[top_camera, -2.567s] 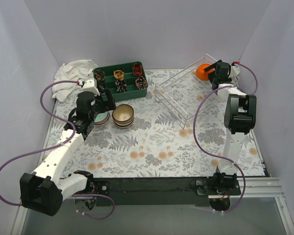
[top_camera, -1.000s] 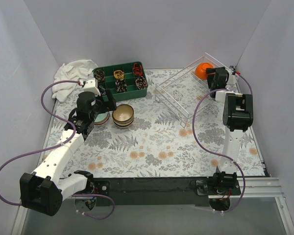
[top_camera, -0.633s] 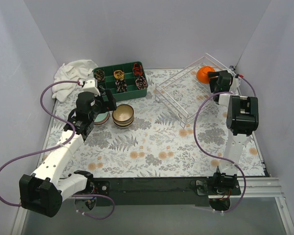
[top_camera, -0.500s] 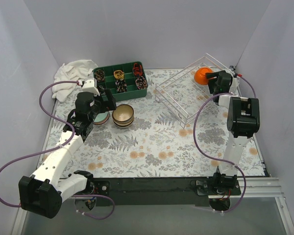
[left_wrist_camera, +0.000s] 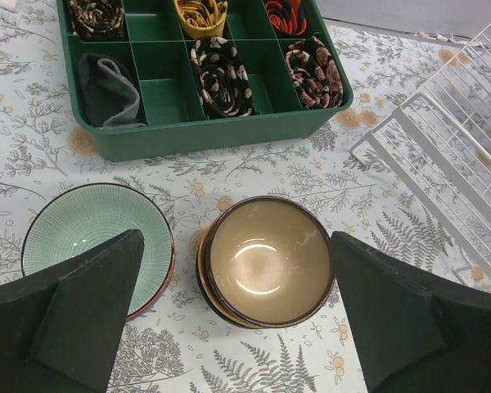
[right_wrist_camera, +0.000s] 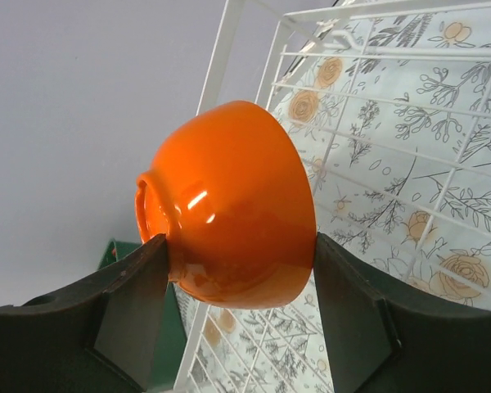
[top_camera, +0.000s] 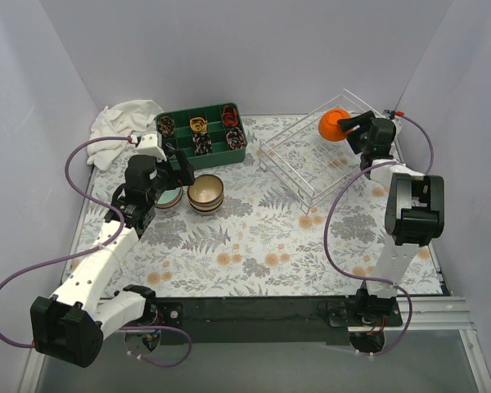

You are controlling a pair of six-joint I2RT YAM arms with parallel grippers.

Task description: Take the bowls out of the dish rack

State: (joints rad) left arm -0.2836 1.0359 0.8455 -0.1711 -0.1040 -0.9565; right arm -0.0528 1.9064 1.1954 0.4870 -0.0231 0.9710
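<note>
The right fingers (right_wrist_camera: pixel 123 319) clamp the orange bowl (right_wrist_camera: pixel 229 205) above the far end of the dish rack (top_camera: pixel 295 168); the left fingers (left_wrist_camera: pixel 90 303) spread wide over stacked tan bowls (left_wrist_camera: pixel 268 260) on the tabletop (top_camera: pixel 254 246)

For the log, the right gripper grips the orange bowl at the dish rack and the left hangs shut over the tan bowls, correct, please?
Nearly: the left gripper hangs open, not shut, over the tan bowls; the left wrist view shows it.

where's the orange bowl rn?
Top view, far right: the orange bowl is gripped by the right gripper at the far corner of the dish rack.
</note>
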